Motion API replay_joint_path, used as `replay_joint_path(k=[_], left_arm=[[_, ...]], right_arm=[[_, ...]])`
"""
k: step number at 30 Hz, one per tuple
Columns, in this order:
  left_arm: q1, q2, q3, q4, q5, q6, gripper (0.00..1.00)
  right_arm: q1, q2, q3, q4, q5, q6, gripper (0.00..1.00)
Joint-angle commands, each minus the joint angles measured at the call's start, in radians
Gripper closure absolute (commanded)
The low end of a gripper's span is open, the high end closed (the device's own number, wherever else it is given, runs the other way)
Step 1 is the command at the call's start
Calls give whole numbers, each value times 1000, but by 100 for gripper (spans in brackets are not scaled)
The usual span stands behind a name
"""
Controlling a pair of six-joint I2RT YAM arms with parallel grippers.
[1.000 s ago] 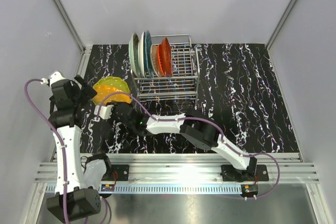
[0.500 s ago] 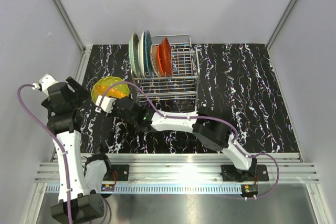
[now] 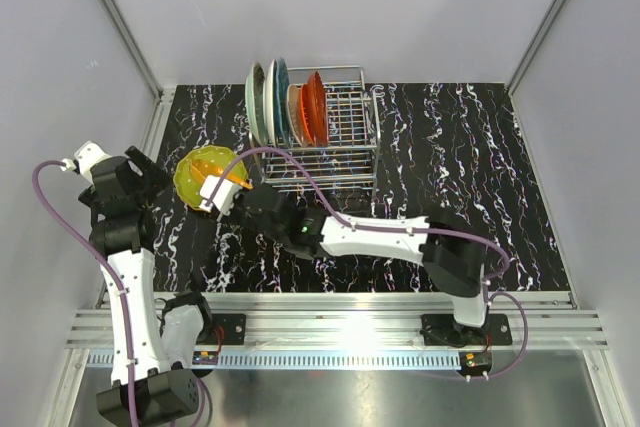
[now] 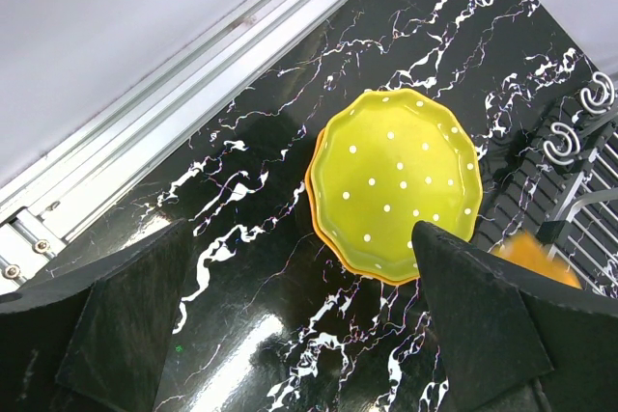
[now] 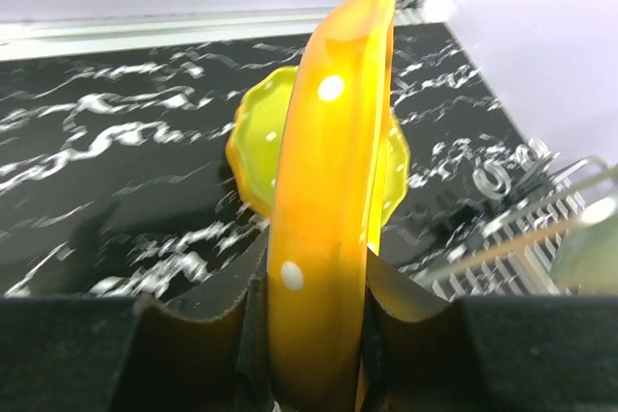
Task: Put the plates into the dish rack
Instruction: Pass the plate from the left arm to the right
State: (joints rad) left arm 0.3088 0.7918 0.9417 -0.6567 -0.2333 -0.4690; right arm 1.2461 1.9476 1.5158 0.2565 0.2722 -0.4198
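My right gripper (image 3: 224,195) is shut on an orange plate with white dots (image 5: 328,190) and holds it on edge above the table; it shows in the top view (image 3: 236,182) too. Just behind it a yellow-green dotted plate (image 4: 396,185) lies flat on another orange plate (image 4: 323,227) at the left of the table (image 3: 205,175). My left gripper (image 4: 299,335) is open and empty, above the table left of this stack (image 3: 156,179). The chrome dish rack (image 3: 335,147) holds a mint green (image 3: 256,102), a teal (image 3: 279,95), a cream (image 3: 294,112) and a red-orange plate (image 3: 314,107) upright.
The black marbled table (image 3: 460,167) is walled by white panels on three sides. An aluminium rail (image 4: 193,74) runs along the left edge near the stack. The rack's right slots (image 3: 352,112) hold nothing. The right arm's cable (image 3: 300,175) arcs in front of the rack.
The left gripper drew back to the left, off the plates, then stayed still. The right arm rose and the orange plate in its gripper now stands on edge off the stack.
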Motion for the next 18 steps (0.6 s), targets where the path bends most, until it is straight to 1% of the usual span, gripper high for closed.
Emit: replay_joint_path(k=[1, 7, 14, 15, 16, 18], left_arm=[[3, -5, 3, 43, -17, -5, 1], [3, 3, 3, 42, -5, -6, 1], [1, 12, 5, 42, 26, 4, 1], [1, 15, 6, 40, 31, 7, 1], [1, 20, 8, 40, 40, 10, 1], [-2, 23, 9, 37, 46, 13, 1]], right_arm=[[38, -189, -55, 136, 4, 62, 100], [75, -329, -232, 99, -18, 130, 100], [105, -585, -463, 29, -16, 252, 100], [111, -613, -514, 14, -10, 275, 100], [115, -674, -537, 4, 4, 288, 100], [116, -731, -595, -26, 19, 321, 100]])
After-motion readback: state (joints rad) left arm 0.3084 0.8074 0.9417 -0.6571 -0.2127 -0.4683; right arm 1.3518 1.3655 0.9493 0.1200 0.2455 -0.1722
